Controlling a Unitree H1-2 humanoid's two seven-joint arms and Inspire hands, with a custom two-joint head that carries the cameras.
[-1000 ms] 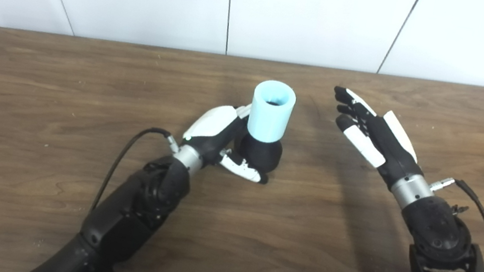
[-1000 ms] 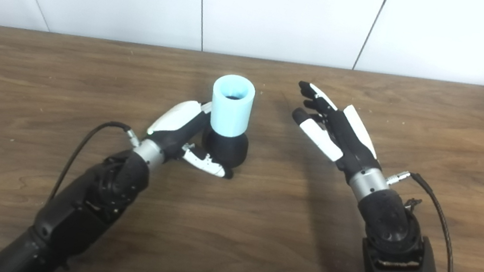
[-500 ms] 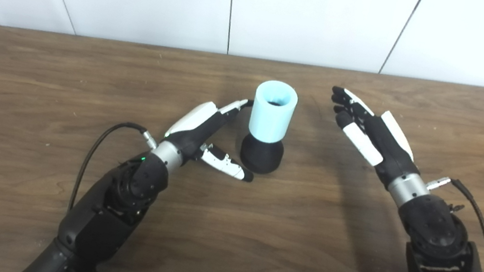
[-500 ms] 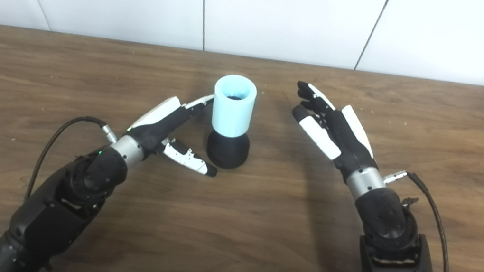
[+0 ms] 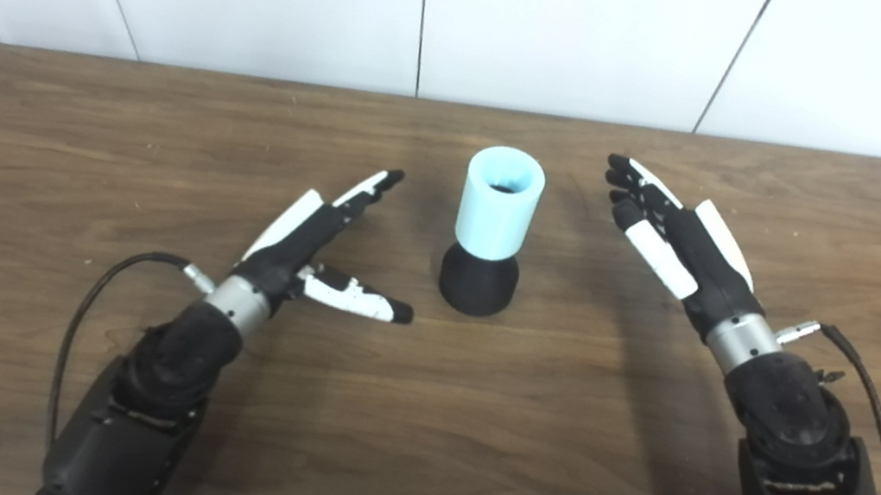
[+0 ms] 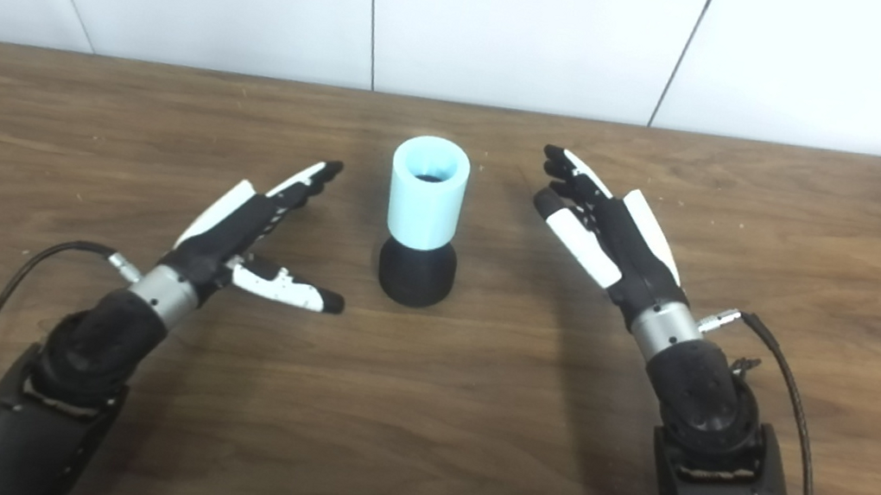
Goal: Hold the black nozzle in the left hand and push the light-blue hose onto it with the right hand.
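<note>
Standing light-blue hose (image 5: 501,201) on black nozzle (image 5: 477,282), upright

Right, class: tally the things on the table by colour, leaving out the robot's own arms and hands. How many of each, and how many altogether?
Light-blue: 1, the light-blue hose, standing upright on the nozzle.
Black: 1, the black nozzle, resting on the table.
Total: 2

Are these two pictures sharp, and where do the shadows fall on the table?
Left eye view: sharp, evenly lit, no glare; the light-blue hose on the black nozzle looks crisp. Soft shadows on the table lie left of the right hand. Right eye view: same soft light; a faint shadow lies under the left hand.
</note>
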